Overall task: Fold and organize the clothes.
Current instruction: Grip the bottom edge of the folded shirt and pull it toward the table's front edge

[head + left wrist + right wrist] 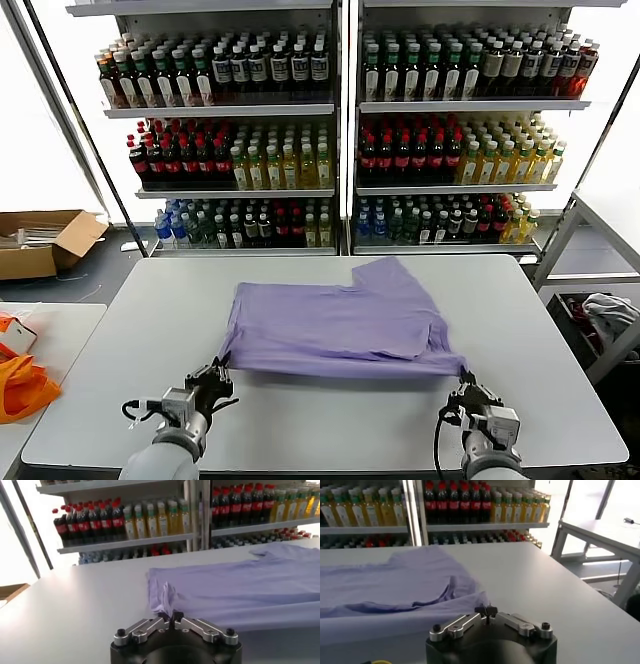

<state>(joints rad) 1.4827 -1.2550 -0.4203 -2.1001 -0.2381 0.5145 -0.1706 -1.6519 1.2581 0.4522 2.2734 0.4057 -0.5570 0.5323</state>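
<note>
A grey table [560, 400] carries the lavender T-shirt [340, 325] at its middle, apparently partly folded, one sleeve jutting at the far side. At the shirt's near edge, the left gripper [217, 373] and right gripper [466, 383] each pinch a corner; further folds likely remain.

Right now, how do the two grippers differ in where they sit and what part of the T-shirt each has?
The left gripper pinches the T-shirt's near left corner, where the cloth bunches up; the right gripper pinches the near right corner, where the cloth comes to a flatter point. The left gripper sits slightly farther up the table than the right one. Both are shut on the hem nearest the robot.
</note>
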